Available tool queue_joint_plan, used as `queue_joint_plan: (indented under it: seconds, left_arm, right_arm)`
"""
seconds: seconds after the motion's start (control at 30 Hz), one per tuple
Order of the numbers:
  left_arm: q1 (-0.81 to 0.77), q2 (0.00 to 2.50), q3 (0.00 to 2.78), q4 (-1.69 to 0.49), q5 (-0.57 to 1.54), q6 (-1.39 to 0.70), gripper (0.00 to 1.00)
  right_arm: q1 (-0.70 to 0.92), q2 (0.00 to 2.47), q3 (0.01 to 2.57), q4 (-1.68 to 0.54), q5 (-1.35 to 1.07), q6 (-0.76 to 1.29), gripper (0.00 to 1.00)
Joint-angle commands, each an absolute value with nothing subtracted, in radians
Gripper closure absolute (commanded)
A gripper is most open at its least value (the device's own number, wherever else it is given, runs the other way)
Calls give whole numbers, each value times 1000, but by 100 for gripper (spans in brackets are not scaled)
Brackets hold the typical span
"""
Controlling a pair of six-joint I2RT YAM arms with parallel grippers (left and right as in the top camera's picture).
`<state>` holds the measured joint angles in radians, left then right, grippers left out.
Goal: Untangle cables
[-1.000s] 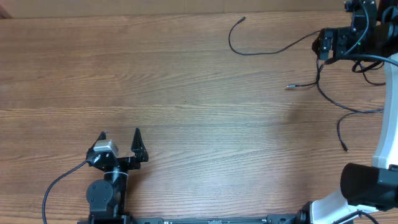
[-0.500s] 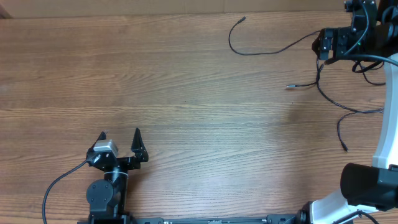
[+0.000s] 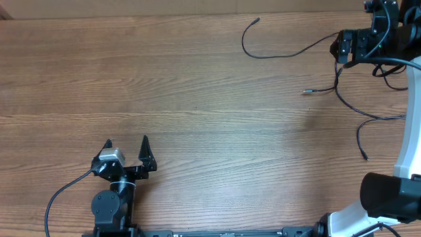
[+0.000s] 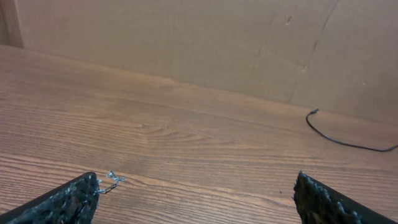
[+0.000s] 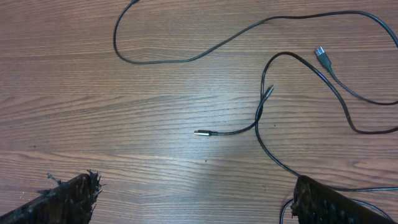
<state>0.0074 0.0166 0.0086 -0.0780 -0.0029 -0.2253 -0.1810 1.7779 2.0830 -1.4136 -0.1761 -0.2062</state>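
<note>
Because they are thin, limp and light, the cables [image 5: 261, 115] should drag and curl rather than lift cleanly, and lying flat on the wooden table [image 3: 197, 79] they give little to pinch. They sit at the far right of the table [image 3: 339, 92], directly below the right gripper [image 5: 194, 182], whose fingers stand wide apart with nothing between them. One short cord ends in a silver plug [image 5: 202, 132] and crosses a looping cord just to its right. The best hold is probably just behind that stiff plug, or on the cord beside the crossing. A USB plug [image 5: 321, 53] lies farther right, and a long cord [image 5: 161, 60] sweeps off to the far left, apart from the crossing. Near the left edge, the left gripper [image 3: 127, 139] is likewise spread and empty, well away from the cords. Nothing stands on the bare wood between, though the arm's own thicker cable [image 3: 389, 74] hangs close to the cords at the far right and might snag
</note>
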Motion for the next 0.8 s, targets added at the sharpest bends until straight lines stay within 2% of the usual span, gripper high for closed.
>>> queue_joint_plan:
  seconds: [0.0,0.77]
  left_arm:
    - [13,4,6,-78,11,-213,0]
    - [13,4,6,-78,11,-213,1]
  right_arm:
    - [-180,1776,2094,-1408,-178,-207,0]
    - [-180,1673,2094,-1409,-177,-207,0]
